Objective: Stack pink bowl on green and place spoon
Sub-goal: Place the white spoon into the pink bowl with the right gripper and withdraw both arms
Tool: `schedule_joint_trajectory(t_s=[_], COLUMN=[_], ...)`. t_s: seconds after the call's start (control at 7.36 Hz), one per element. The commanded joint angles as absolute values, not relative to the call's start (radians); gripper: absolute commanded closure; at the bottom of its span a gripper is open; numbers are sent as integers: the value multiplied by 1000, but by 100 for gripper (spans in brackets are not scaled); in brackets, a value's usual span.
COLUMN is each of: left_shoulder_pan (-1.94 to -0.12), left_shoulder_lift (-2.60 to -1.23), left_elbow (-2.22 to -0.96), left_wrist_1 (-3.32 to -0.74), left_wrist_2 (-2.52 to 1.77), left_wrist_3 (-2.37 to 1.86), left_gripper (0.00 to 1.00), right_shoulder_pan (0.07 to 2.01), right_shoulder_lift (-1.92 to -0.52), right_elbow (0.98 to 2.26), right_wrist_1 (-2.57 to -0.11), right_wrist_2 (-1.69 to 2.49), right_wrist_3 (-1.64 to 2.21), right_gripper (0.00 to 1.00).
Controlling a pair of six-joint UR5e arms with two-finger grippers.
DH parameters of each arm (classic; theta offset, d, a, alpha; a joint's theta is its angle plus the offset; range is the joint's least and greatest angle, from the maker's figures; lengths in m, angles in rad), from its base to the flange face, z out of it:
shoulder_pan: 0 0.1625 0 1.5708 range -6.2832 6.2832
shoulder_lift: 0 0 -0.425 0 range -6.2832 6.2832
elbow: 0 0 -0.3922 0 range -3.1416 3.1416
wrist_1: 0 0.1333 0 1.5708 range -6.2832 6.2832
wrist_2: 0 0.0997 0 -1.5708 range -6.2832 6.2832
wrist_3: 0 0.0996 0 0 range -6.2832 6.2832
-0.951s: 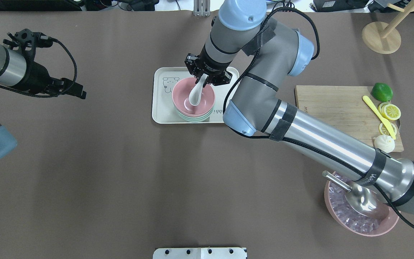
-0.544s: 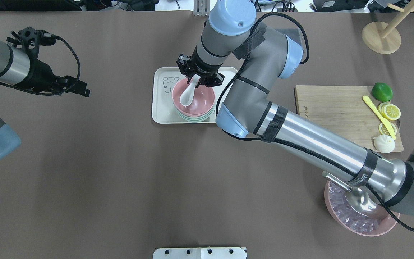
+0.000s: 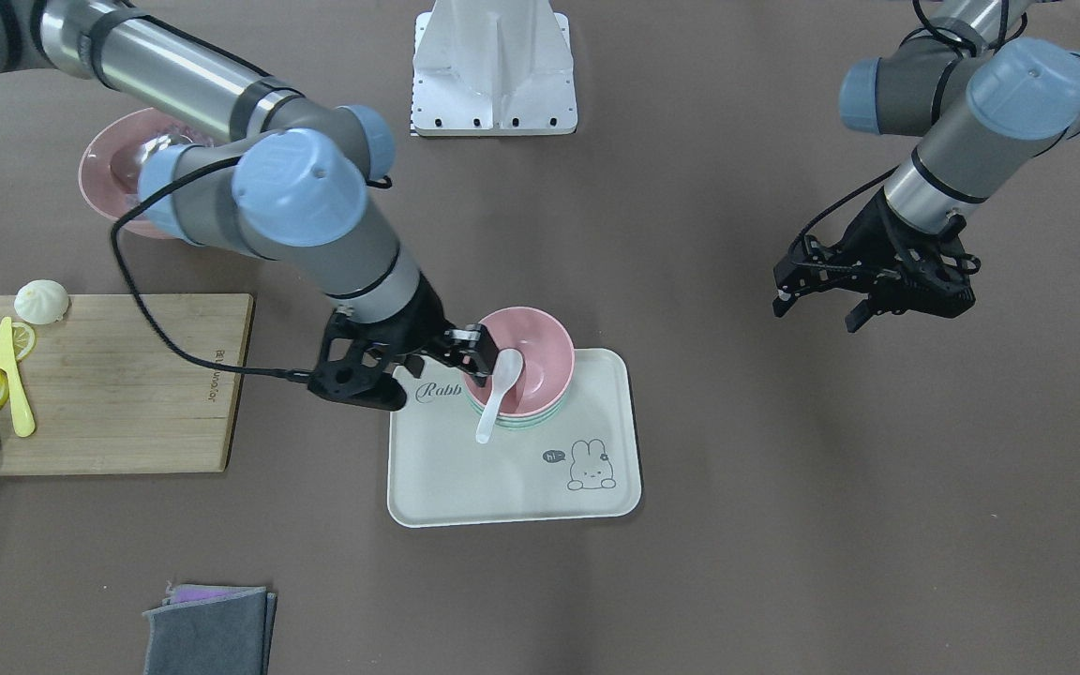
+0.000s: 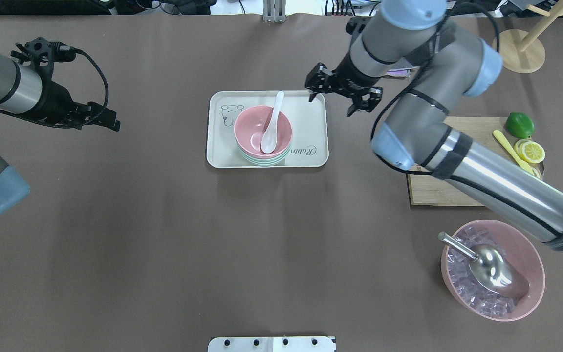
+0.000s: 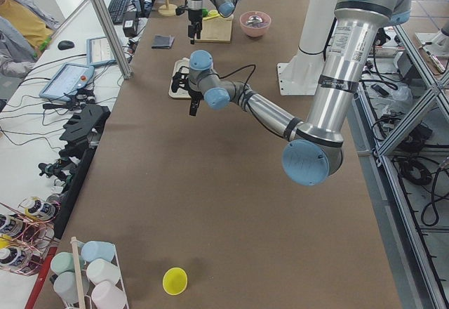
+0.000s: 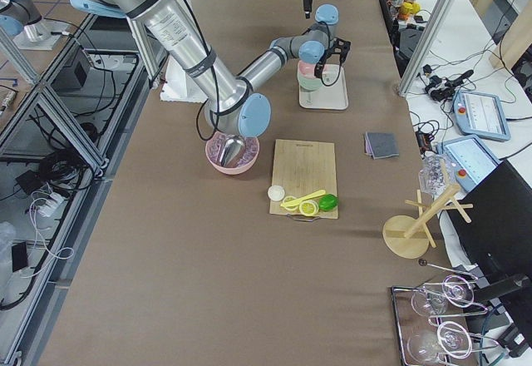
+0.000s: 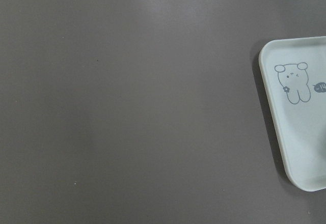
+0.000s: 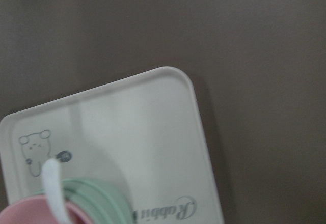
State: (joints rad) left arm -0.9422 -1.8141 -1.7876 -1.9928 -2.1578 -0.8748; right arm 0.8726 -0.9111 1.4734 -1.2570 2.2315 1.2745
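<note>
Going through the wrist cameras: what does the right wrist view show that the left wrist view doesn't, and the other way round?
Only the right wrist view shows the spoon, its handle rising from the pink bowl, the green bowl under it, and the lettering on the tray. Only the left wrist view shows a wide stretch of table to the left of the tray. Both show a tray corner with the rabbit drawing and brown table around it.
</note>
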Motion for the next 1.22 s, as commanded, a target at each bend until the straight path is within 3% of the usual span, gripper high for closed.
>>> schedule_joint_trajectory(t_s=[0.0,0.41,0.68,1.09], left_shoulder_pan=[-965,-1211,-1310,-1393], left_shoulder_lift=[-1737,-1576,-1578,-1692], left_elbow=[-1805,-1769,-1697,-1666], left_wrist_1=[-1988,-1965,-1900,-1528], left_wrist_2=[-2164,-2334,-2400,-2401], left_wrist_3=[-788,-403,-352,-104], left_gripper=[2,2,2,2], right_shoulder_pan=[1038,1295,1423,1470], right_shoulder_lift=[-1110,-1342,-1405,-1400], right_elbow=[1540,1513,1505,1502], right_wrist_1=[-1259,-1282,-1369,-1522], right_wrist_2=[2313,2348,2376,2367], right_wrist_3=[1009,441,174,-31], right_gripper=[0,0,0,0])
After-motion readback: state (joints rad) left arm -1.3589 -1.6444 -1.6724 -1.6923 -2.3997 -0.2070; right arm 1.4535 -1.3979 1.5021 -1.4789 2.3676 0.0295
